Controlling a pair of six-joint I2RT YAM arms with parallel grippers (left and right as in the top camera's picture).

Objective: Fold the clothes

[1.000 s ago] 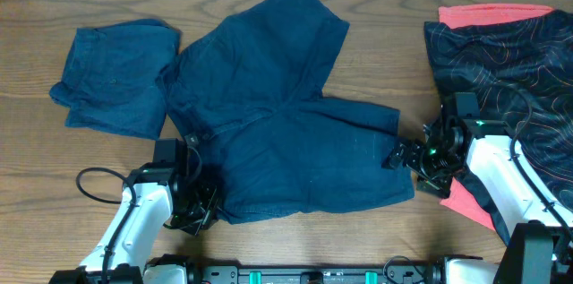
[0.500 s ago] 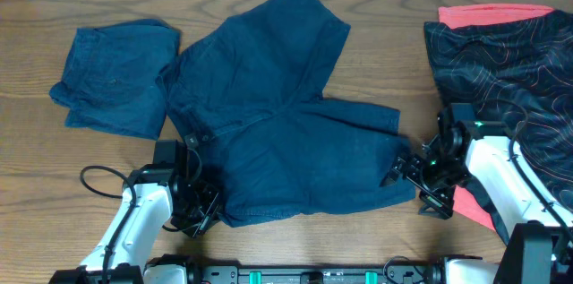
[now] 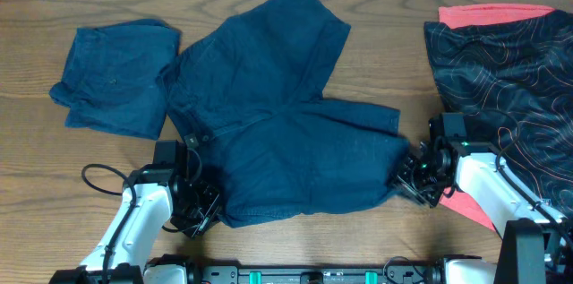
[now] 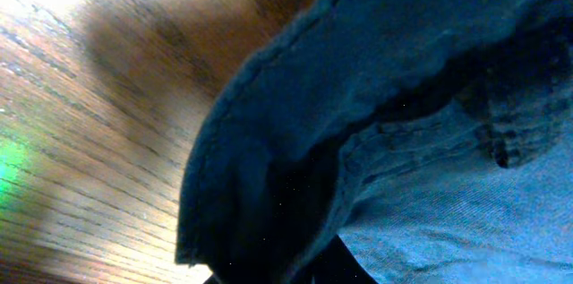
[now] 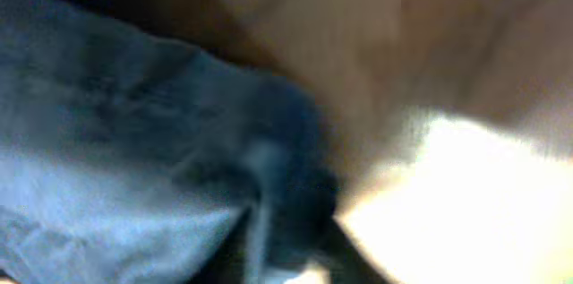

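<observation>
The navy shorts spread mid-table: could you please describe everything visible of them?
The navy shorts look like soft dark-blue woven cloth with stitched hems. They lie flat, unfolded, on the wooden table, one leg pointing to the far edge, the other rightward. The left gripper and right gripper pinch the near corners; a smaller navy garment abuts the left edge.

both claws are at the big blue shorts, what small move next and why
Probably finish closing both claws on the corners to firm up the grip: the left claw and right claw each pinch a near corner of the shorts, which lie spread flat and unfolded.
</observation>
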